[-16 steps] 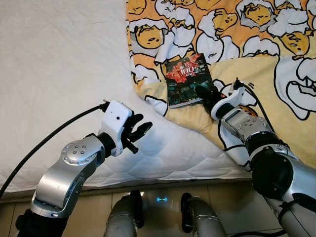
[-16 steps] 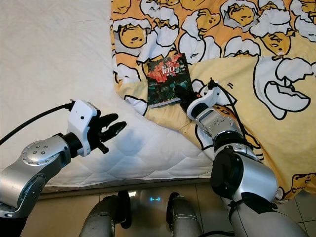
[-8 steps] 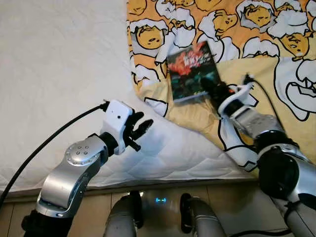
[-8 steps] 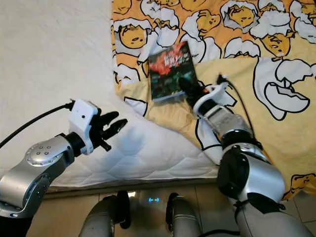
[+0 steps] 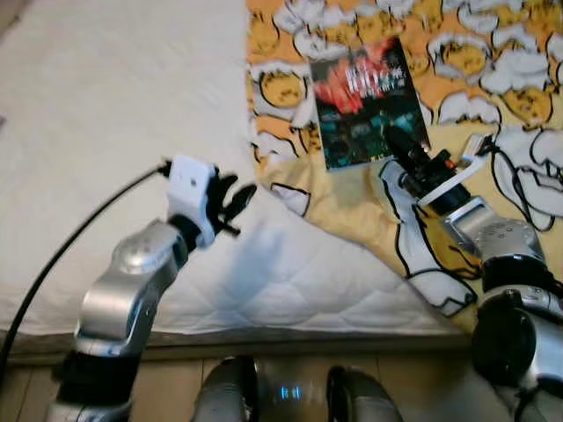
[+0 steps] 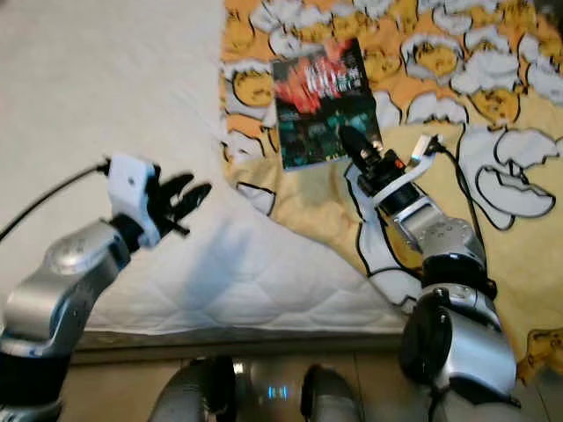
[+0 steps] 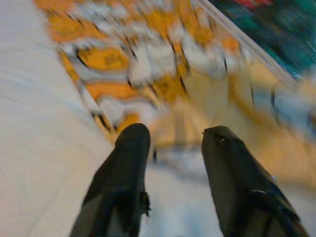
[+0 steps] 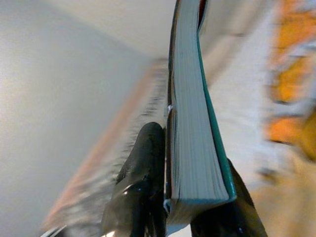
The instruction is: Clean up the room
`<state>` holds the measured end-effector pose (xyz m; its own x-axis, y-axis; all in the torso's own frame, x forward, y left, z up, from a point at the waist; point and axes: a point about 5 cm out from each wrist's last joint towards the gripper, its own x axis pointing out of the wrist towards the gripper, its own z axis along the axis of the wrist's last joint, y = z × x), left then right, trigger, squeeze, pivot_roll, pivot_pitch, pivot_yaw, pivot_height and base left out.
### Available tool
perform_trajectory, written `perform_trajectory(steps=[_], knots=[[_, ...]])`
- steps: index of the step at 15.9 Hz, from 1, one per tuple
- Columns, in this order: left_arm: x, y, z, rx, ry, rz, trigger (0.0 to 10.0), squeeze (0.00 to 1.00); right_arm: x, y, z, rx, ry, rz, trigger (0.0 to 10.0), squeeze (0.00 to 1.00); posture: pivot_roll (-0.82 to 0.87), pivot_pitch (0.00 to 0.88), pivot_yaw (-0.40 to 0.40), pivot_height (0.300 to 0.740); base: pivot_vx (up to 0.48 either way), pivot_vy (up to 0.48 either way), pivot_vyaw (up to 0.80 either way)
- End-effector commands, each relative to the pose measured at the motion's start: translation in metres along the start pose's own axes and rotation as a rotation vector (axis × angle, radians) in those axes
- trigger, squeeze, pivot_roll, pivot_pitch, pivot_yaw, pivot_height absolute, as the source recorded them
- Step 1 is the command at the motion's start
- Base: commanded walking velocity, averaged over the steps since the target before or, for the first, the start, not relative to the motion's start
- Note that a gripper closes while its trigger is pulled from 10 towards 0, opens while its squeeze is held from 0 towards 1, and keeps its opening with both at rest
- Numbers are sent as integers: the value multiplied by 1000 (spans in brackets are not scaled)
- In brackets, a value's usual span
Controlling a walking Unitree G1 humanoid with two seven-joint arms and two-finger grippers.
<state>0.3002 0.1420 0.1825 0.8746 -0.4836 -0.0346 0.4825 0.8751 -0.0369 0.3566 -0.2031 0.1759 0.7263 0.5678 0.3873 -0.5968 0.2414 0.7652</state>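
Left eye view: my right gripper (image 8: 170, 163) clamps the book (image 5: 367, 102) above the patterned blanket (image 5: 493, 53); my left gripper (image 5: 230, 199) hovers beside that blanket, fingers (image 7: 123, 173) parted.

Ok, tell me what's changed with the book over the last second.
The right gripper has lifted the book off the blanket and raised it up and away from the robot, clamped by its lower edge; a second ago it lay flat with the fingers at that edge. The left gripper stays open and empty over the white mattress. The camera has shifted too.
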Motion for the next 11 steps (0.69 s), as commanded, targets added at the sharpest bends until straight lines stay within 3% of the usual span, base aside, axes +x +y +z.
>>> perform_trajectory(steps=[1,3,4,7,11], knots=[[1,7,6,-87,-50,9,10000,1000,7,21,3,-17,-1,149,0,0,-8,57,58,740,0,0,0],[8,11,20,-302,-171,-40,10000,1000,9,45,-4,-30,28,282,0,0,-4,34,60,740,0,0,0],[8,11,20,-302,-171,-40,10000,1000,9,45,-4,-30,28,282,0,0,-4,34,60,740,0,0,0],[19,5,48,-533,-316,-239,10000,1000,11,69,-14,-35,48,375,0,0,-4,10,65,740,0,0,0],[22,2,61,-673,-390,-355,10000,1000,8,83,-21,-28,44,416,0,0,-9,0,78,740,0,0,0]])
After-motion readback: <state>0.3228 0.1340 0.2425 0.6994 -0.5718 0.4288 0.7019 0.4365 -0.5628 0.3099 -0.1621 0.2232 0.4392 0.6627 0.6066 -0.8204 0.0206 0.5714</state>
